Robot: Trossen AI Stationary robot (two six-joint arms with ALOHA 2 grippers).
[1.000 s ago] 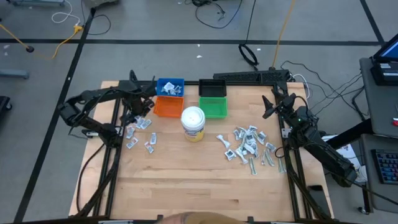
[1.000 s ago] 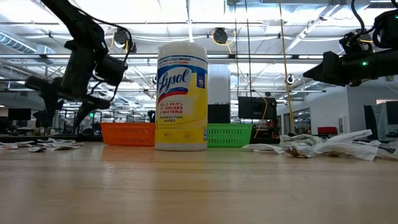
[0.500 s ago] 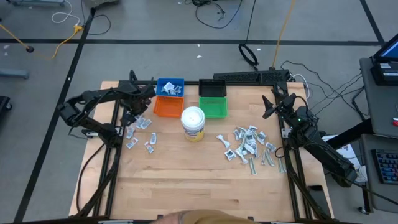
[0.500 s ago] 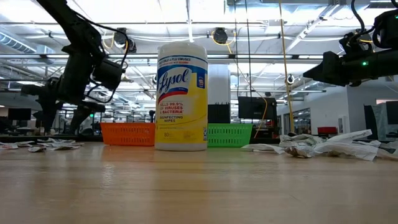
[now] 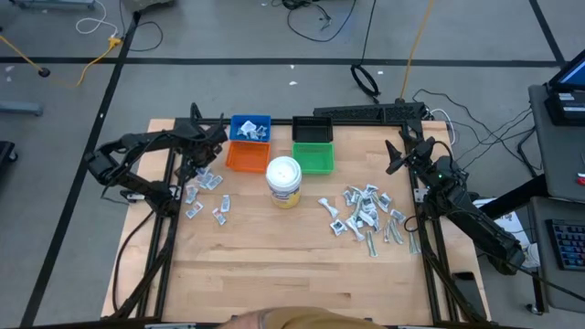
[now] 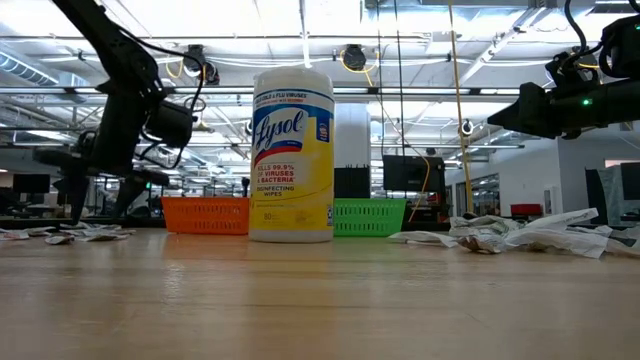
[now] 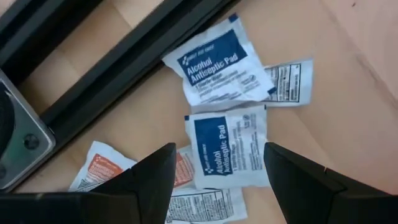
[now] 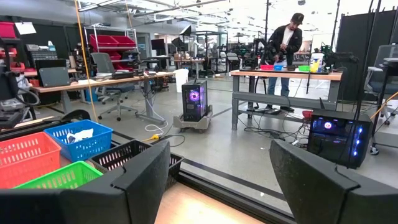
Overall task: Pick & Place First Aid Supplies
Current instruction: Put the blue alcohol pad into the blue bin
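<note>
The first aid supplies lie flat on the table in two groups: a few packets at the left and a bigger pile at the right. In the left wrist view, two blue-and-white alcohol pad packets overlap, with an orange-printed one beside them. My left gripper hangs open above the left group, pointing down, its fingers either side of the pads without touching. My right gripper waits open in the air over the table's far right part.
The white-lidded wipes jar stands mid-table. Behind it sit the orange bin, green bin, black bin and blue bin, which holds some packets. A dark frame rail runs close by the left packets. A person stands far off in the room.
My left gripper has come down toward the left group of packets and shifted a little toward the table's left edge, staying open. The packets have not moved.
</note>
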